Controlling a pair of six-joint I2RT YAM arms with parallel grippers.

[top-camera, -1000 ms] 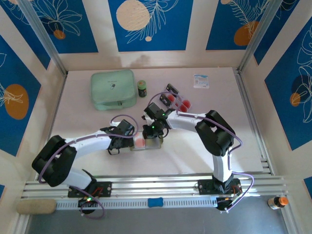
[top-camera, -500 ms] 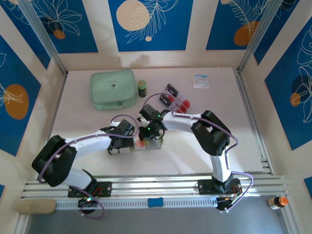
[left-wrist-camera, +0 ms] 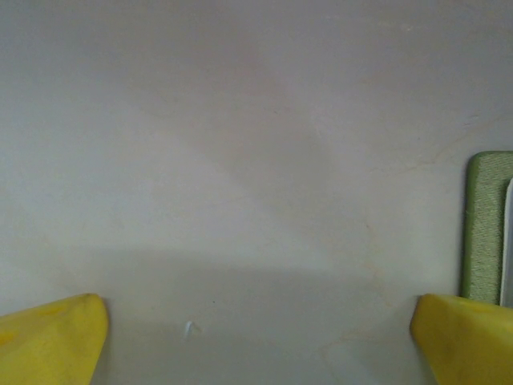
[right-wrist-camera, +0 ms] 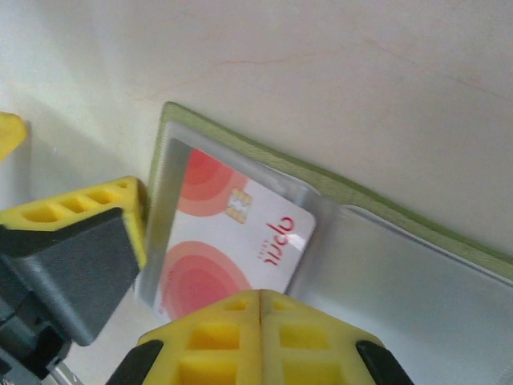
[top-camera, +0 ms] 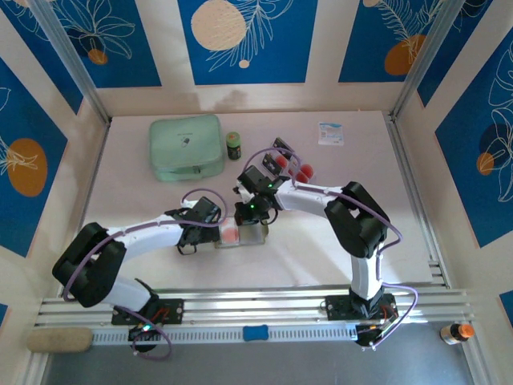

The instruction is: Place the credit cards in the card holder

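The olive-green card holder point(top-camera: 255, 233) lies open on the table, its green rim point(right-wrist-camera: 240, 144) and clear sleeves showing in the right wrist view. One credit card point(right-wrist-camera: 228, 233) with red circles sits in its left sleeve point(top-camera: 230, 233). My right gripper point(right-wrist-camera: 260, 317) is shut, its tips over that card's near edge, with nothing between them point(top-camera: 248, 214). My left gripper point(left-wrist-camera: 260, 341) is open and low over the table at the holder's left end point(top-camera: 214, 235); the holder's edge point(left-wrist-camera: 485, 228) lies by its right finger. More credit cards point(top-camera: 292, 167) lie behind the right arm.
A large mint-green zip case point(top-camera: 186, 147) sits at the back left, with a small dark bottle point(top-camera: 233, 145) beside it. A white packet point(top-camera: 330, 133) lies at the back right. One finger of the left gripper point(right-wrist-camera: 80, 257) stands close to the holder's left side.
My right gripper dipped left toward the holder half a second ago and has drawn back slightly to the right. The left arm and the holder have not moved.
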